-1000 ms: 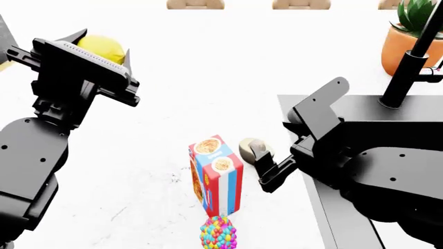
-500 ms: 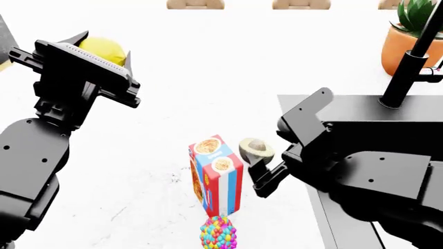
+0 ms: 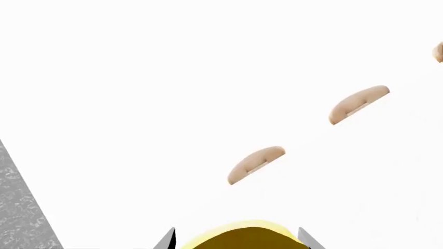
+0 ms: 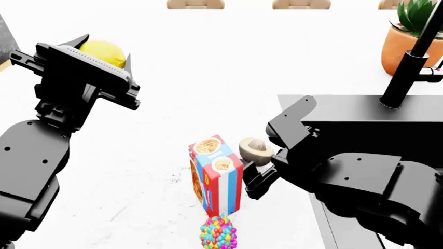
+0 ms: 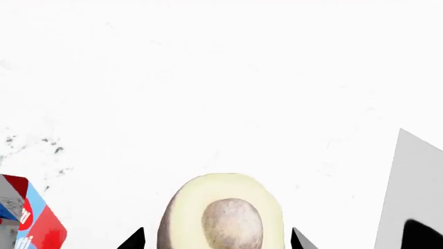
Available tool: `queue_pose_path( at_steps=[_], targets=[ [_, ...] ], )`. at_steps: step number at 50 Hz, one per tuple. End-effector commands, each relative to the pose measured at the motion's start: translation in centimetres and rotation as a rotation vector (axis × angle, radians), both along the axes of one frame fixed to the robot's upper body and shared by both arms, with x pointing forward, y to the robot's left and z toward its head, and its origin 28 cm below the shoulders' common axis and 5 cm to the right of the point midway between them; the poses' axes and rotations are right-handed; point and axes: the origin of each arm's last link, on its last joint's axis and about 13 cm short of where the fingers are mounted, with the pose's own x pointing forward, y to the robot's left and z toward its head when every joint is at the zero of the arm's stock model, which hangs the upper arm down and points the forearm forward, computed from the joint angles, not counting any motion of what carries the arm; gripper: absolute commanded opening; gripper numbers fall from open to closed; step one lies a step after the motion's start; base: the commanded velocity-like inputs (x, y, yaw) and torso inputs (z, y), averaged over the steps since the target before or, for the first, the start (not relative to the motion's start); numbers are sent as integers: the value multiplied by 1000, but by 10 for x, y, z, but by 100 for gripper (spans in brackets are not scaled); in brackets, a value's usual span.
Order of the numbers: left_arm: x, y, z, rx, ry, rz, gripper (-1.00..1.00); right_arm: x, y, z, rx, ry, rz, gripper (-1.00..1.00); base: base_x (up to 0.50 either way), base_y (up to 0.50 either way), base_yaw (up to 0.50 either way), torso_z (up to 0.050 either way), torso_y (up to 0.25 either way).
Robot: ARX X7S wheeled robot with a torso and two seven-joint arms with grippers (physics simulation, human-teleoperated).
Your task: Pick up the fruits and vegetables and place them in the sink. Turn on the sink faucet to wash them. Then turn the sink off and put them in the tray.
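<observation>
White and bare, the surface (image 4: 207,83) spreads from the near edge back to a row of tan chair tops. At far left, the left end effector (image 4: 90,57) is raised above it and grasps the lemon (image 4: 104,51), whose yellow top shows over the black fingers; the left wrist view shows the lemon (image 3: 246,237) between both fingertips. Near the middle stands the striped box (image 4: 216,175), with the beaded ball (image 4: 218,232) just in front of it. Just right of the box, the right end effector (image 4: 266,168) straddles the halved avocado (image 4: 254,149), pit up; whether it is clenched I cannot tell. Further right lie the black sink (image 4: 360,111) and its faucet (image 4: 408,62), then a potted plant (image 4: 412,31).
</observation>
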Motion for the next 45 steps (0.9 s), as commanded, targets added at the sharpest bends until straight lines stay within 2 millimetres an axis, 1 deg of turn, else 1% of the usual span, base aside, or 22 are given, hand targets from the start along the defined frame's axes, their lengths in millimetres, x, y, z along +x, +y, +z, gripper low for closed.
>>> queue_pose_path(
  at_steps=[1,10,11,27,30,35,38,43,45],
  targets=[
    [-1,0,-1,-16,1,-1,-100,5,0,-7,-13,12,-18,100,0,0,0,0,0],
    [-1,0,-2,-18,2,2,-100,8,1,-14,-45,31,-35,100,0,0,0,0,0],
    [0,1,-2,-19,2,2,-100,9,1,-14,-49,33,-42,-100,0,0,0,0,0],
    [1,-1,-3,-34,-16,-2,-100,7,0,-12,-67,30,-56,-100,0,0,0,0,0],
    [1,-2,-2,-47,-13,-2,-100,5,-2,-3,-44,-19,-74,-100,0,0,0,0,0],
    [0,-3,-1,-57,-3,-10,-100,5,-6,18,-5,-130,-139,-100,0,0,0,0,0],
    [-1,-4,-1,-40,-15,-13,-100,4,-7,24,4,-177,-160,-100,0,0,0,0,0],
    [0,-4,-2,-32,-15,-21,-100,1,-9,41,54,-290,-198,-100,0,0,0,0,0],
    [-1,-5,-1,-33,-17,-28,-100,0,-11,45,72,-324,-215,-100,0,0,0,0,209]
  ],
)
